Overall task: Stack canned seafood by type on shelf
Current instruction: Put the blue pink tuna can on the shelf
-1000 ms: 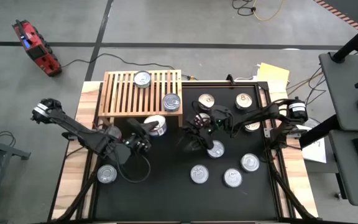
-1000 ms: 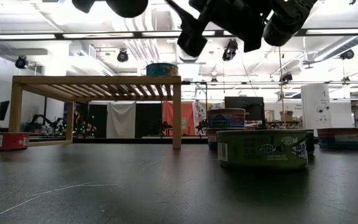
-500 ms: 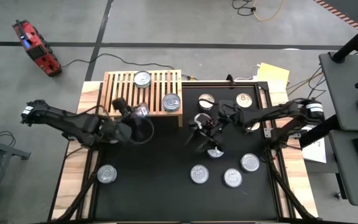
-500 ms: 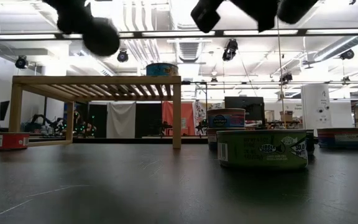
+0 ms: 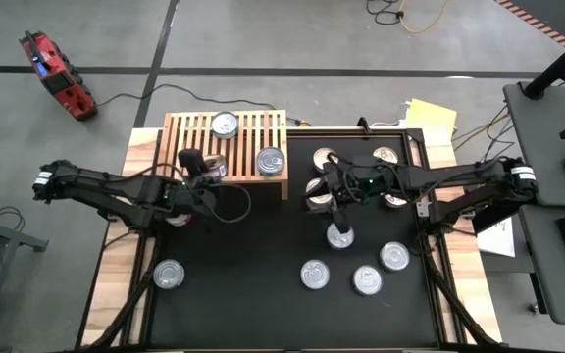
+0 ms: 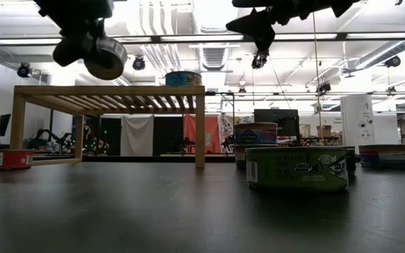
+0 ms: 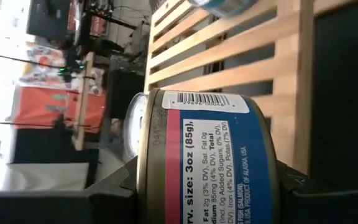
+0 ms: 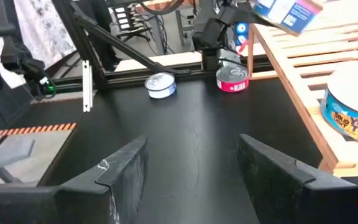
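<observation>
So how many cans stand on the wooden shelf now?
2. One can by the middle of the shelf's far edge, another can at its corner beside the black mat. A third can, held in the left gripper, hangs above the shelf, not on it.

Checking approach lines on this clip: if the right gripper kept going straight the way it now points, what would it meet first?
Probably nothing close: beyond the right gripper, whose jaws are open and empty, lies bare black tabletop. Farther along stand a silver-lidded tin and a red-labelled tin, though depth is unclear. The light-wood slatted shelf sits off to one side.
</observation>
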You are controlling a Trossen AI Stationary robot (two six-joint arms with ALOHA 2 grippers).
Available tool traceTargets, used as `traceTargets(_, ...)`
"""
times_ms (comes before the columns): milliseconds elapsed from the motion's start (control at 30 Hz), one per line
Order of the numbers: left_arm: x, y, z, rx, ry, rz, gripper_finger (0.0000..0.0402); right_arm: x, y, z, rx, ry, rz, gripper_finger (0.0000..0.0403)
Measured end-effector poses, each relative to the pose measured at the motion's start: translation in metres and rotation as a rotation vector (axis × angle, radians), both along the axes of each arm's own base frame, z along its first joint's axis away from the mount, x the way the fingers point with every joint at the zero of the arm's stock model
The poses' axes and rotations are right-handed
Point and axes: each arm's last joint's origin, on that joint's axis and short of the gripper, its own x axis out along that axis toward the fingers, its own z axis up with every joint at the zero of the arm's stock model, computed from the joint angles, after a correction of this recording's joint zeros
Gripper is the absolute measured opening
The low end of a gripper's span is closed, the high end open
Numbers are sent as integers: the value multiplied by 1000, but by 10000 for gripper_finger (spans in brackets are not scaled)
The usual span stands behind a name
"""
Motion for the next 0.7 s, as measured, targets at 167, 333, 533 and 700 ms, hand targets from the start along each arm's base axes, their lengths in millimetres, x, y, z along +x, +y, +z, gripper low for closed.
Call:
traceTargets(167, -7, 3, -2, 97, 69, 60, 163, 3, -1, -5, -23, 18, -9, 235)
traceTargets(333, -16, 10, -6, 56, 102, 125, 163, 6, -1, -11, -40, 34, -4, 236)
traceTargets(533, -23, 18, -8, 43, 131, 193, 163, 7, -1, -14, -45, 43, -2, 227)
traceTargets(700, -24, 26, -9, 23, 132, 238, 164, 7, -1, -16, -46, 47, -2, 228)
